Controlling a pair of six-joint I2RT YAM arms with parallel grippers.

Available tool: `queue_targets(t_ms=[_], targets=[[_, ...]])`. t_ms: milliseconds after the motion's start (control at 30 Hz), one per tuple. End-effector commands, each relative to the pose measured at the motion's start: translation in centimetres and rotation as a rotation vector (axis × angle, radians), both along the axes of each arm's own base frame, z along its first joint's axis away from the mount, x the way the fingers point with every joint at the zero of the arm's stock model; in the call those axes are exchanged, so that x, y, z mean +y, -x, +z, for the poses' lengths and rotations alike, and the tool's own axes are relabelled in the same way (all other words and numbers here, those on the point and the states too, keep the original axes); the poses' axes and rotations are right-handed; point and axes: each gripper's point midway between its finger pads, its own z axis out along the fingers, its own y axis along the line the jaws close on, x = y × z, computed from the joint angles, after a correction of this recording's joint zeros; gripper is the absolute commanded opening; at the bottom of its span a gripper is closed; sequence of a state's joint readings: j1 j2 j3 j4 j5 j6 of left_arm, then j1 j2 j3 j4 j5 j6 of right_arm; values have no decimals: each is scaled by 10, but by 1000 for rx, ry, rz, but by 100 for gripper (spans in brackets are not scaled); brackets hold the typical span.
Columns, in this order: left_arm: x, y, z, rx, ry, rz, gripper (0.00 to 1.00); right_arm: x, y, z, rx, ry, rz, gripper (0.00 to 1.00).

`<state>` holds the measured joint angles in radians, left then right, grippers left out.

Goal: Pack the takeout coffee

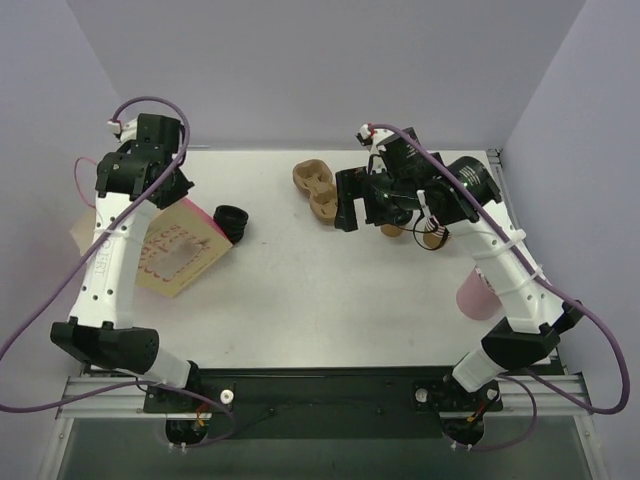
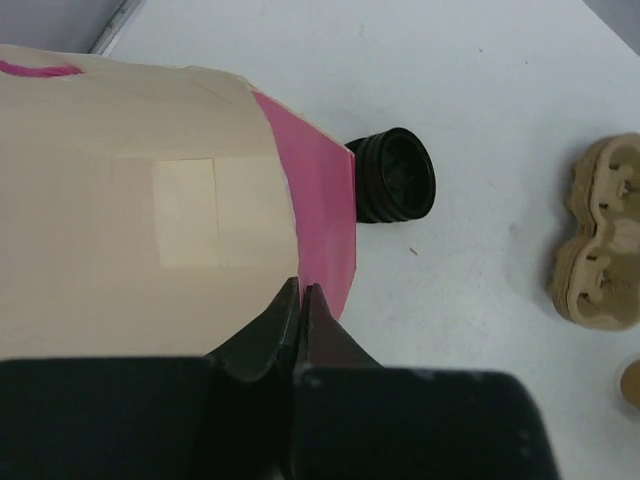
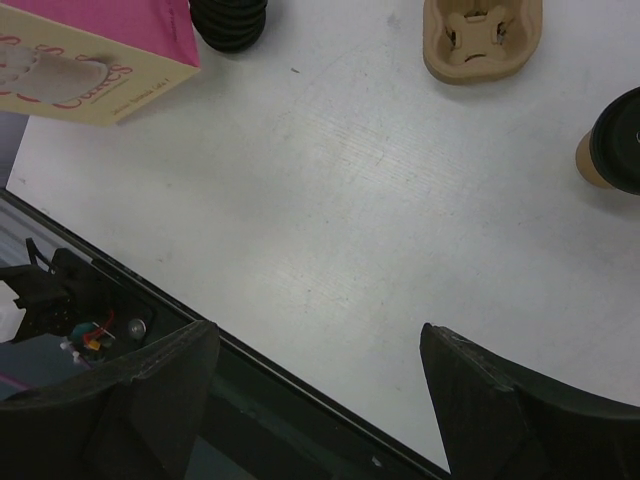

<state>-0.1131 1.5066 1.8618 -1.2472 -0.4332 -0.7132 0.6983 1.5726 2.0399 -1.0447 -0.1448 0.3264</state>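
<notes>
- The takeout coffee (image 3: 618,140), a small brown kraft-paper cup with a round black plastic lid, appears to stand upright on the white surface (image 3: 330,200). It sits at the right edge of the right wrist view, near the tan moulded-pulp cup-holder tray (image 3: 482,40) but apart from it
- My right hand (image 3: 315,400) hangs released above bare surface with its two fingers spread wide and nothing between them. The cup is off to its right, outside the fingers
- My left hand (image 2: 300,300) is clenched tight at the edge of a tan and pink paper bag (image 2: 130,200). I cannot tell whether paper is caught between its fingers. A stack of black plastic lids (image 2: 395,178) stands upright just beyond the bag
- I judge the cup to be light, with thin paper walls that would buckle under a hard squeeze
- The kraft paper should give good friction, while the plastic lid looks slicker and might pop off if pinched
- I would take hold across the brown wall just below the lid rim, squeeze gently, and keep the cup level in case it holds liquid
</notes>
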Motion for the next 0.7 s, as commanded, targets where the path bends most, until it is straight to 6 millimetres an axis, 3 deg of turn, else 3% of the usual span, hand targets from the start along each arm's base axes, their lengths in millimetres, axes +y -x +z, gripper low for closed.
queue_targets(t_ms=[0, 100, 233, 400, 667], targets=[[-18, 42, 44, -28, -101, -133, 0, -23, 14, 16, -10, -17, -66, 84], [-41, 54, 57, -48, -78, -246, 0, -33, 17, 18, -23, -19, -89, 84], [-61, 77, 58, 1, -134, -311, 0, -45, 21, 17, -28, -22, -119, 84], [-82, 91, 44, 27, -115, -383, 0, -61, 26, 18, -34, -33, -167, 84], [-158, 98, 19, 69, -103, -568, 0, -87, 31, 8, -41, -6, -257, 84]])
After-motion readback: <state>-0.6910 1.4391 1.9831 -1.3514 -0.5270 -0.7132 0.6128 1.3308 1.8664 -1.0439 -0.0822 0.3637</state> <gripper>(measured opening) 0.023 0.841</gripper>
